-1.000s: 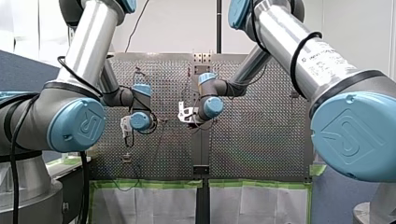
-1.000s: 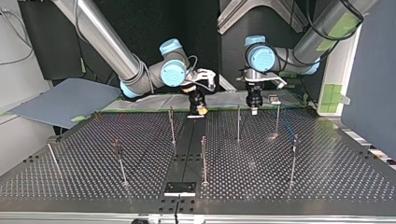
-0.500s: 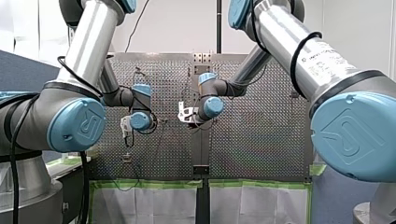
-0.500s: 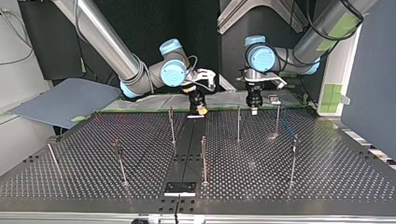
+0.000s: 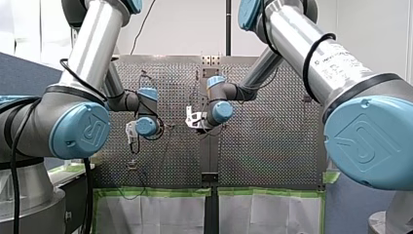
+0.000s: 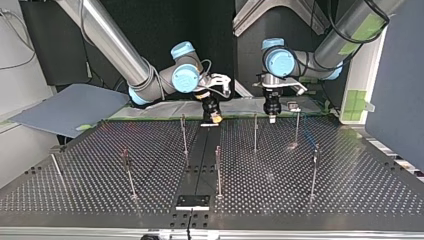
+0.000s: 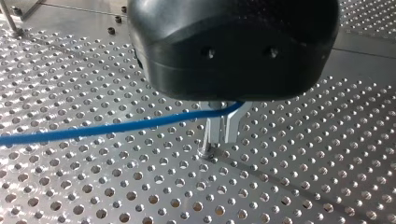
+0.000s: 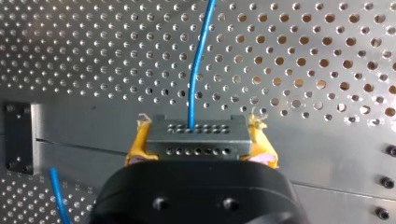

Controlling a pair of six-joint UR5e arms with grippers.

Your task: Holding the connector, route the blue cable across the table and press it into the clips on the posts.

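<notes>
Starting at the top view's left, my right arm sweeps down over the perforated table [image 6: 100, 165]. Its right gripper [image 6: 212, 116] hangs low above the dark centre strip [image 6: 202, 155], at the table edge nearest the arms. Its wrist view shows the grip. The yellow pads [image 8: 135, 147] are clamped on both ends of the grey connector [image 8: 195, 135], a block with rows of small holes. The blue cable [image 8: 198, 60] leaves the connector's upper face and runs straight ahead over the table.

Moving right, we pass a thin post [image 6: 255, 132]. Just beside it my left gripper [image 6: 271, 116] points straight down. In the left wrist view its metal fingers [image 7: 215, 130] are drawn together, with only a thin seam between them and their tips low over the holes. The cable crosses at their root, just under the black body, and trails off to one side clear of the surface. We cannot tell whether it is pinched there.

Further right, a second post [image 6: 297, 125] stands near that gripper.
</notes>
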